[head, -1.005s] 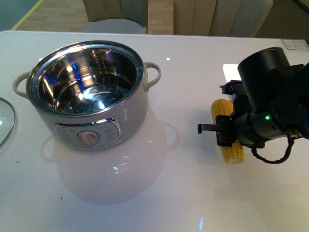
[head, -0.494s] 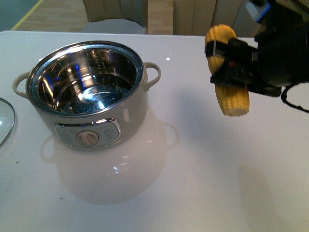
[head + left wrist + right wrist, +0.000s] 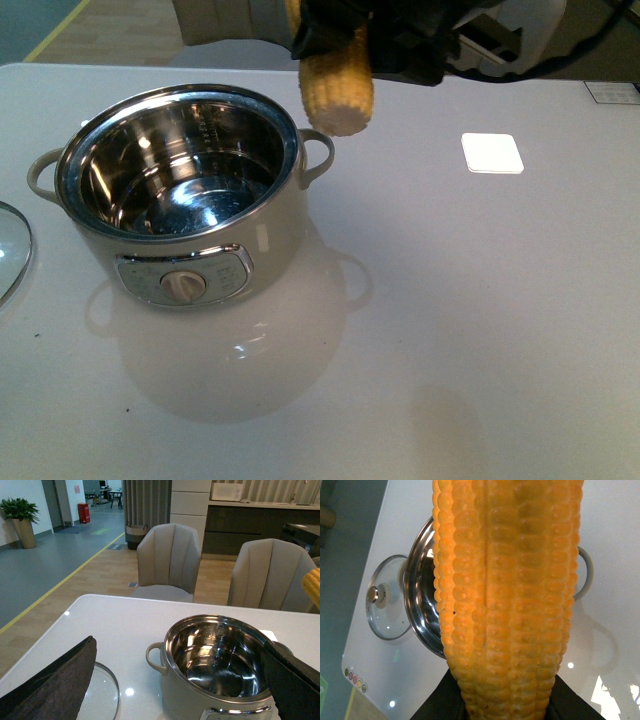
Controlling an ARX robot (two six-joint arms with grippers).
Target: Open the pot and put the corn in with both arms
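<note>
The cream pot stands open on the white table at the left, its steel inside empty; it also shows in the left wrist view and behind the corn in the right wrist view. My right gripper is shut on the yellow corn and holds it high, just beyond the pot's right rim and handle. The corn fills the right wrist view and its tip shows in the left wrist view. My left gripper is open, its pads wide apart, facing out over the pot from the front side.
The glass lid lies on the table left of the pot; it also shows in the left wrist view and the right wrist view. A white square reflection of a light shows on the table at right. Grey chairs stand beyond the far edge.
My right gripper has lifted the corn off the table at the right and carried it up and left to beside the pot's right rim.
</note>
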